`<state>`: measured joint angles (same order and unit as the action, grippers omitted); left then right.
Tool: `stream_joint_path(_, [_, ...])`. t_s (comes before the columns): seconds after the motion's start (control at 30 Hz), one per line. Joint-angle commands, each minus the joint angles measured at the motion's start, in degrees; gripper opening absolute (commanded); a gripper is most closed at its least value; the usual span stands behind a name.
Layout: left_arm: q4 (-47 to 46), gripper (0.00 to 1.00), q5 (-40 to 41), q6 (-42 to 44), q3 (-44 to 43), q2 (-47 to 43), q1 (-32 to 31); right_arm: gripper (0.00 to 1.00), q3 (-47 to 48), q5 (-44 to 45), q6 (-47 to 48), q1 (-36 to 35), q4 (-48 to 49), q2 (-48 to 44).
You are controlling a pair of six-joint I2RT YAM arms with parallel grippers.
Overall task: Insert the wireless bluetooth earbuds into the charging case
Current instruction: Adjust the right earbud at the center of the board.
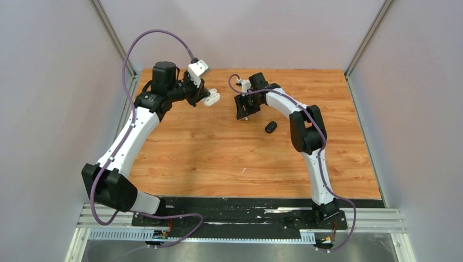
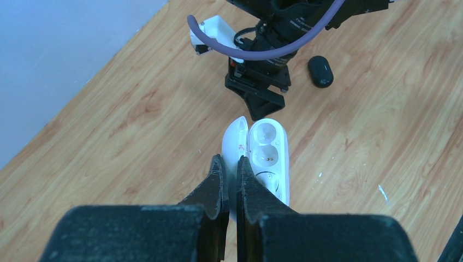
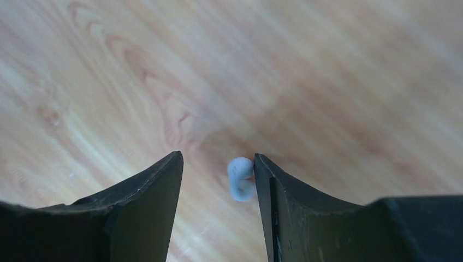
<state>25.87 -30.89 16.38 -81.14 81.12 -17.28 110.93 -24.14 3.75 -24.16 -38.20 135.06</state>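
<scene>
My left gripper (image 1: 205, 97) (image 2: 229, 161) is shut on the lid of an open white charging case (image 1: 212, 97) (image 2: 267, 153), held out over the far left of the table. Two of the case's round wells that show look empty; the one nearest my fingers holds an earbud. My right gripper (image 1: 247, 115) (image 3: 217, 158) points down at the wood with its jaws open. One white earbud (image 3: 241, 179) sits between them, touching the inner face of the right finger (image 3: 267, 185). It rests on the table. The only other earbud that shows is the one in the case.
A shut black oval case (image 1: 270, 127) (image 2: 320, 71) lies on the wooden table (image 1: 218, 158) just right of my right gripper. Grey walls stand close on the left, right and far sides. The arm bases sit on the black rail (image 1: 240, 210) at the near edge.
</scene>
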Motion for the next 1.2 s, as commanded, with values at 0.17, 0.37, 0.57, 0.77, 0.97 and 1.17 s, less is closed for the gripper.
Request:
stream_joint_path(0.17, [1.18,0.00,0.74,2.68,-3.81,0.03,0.40,0.56,1.60,6.68,5.29,3.29,3.21,2.98])
stream_joint_path(0.37, [1.32,0.00,0.60,2.57,-4.57,0.43,0.40,0.51,1.21,-0.04,7.49,4.45,3.21,-1.79])
stream_joint_path(0.57, [1.04,0.00,-0.45,2.01,-4.47,0.44,0.40,0.37,-1.70,2.57,6.18,2.33,3.61,-6.83])
stream_joint_path(0.77, [0.28,0.00,-0.97,1.27,-4.09,0.08,0.40,0.35,-3.94,1.08,0.22,0.26,3.63,-7.70])
stream_joint_path(0.97, [-0.03,0.00,-0.61,0.85,-3.03,-0.79,0.40,0.39,-1.09,1.61,0.80,-1.44,3.32,-4.84])
stream_joint_path(1.17, [0.14,0.00,-0.17,0.95,-2.96,-1.01,0.40,0.42,1.02,3.48,2.03,-1.92,3.24,-3.17])
